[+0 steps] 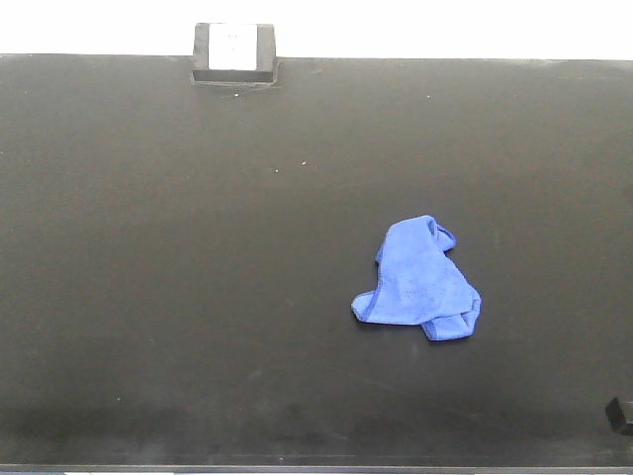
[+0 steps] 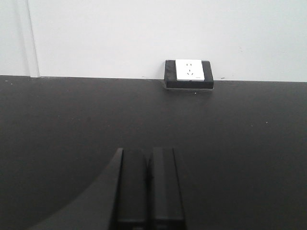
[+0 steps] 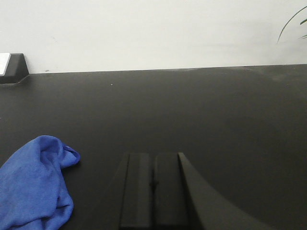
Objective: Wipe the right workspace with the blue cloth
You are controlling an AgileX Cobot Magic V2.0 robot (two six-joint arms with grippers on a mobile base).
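- Blue cloth [image 1: 419,284]: lies crumpled and folded on the right workspace [image 1: 198,247], right of centre in the front view; lower left corner of the right wrist view [image 3: 33,182].
- Left gripper [image 2: 147,187]: fingers pressed together, nothing between them, at the bottom centre of its wrist view.
- Right gripper [image 3: 153,189]: fingers pressed together, holding nothing; the cloth lies apart, to its left in frame.
- Black box [image 2: 188,73]: sits at the far bench edge against the wall; its white face carries socket holes. No legible writing or brand.

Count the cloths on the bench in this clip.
1. The blue cloth lies crumpled right of centre on the black benchtop, untouched by either arm. None seem hidden.
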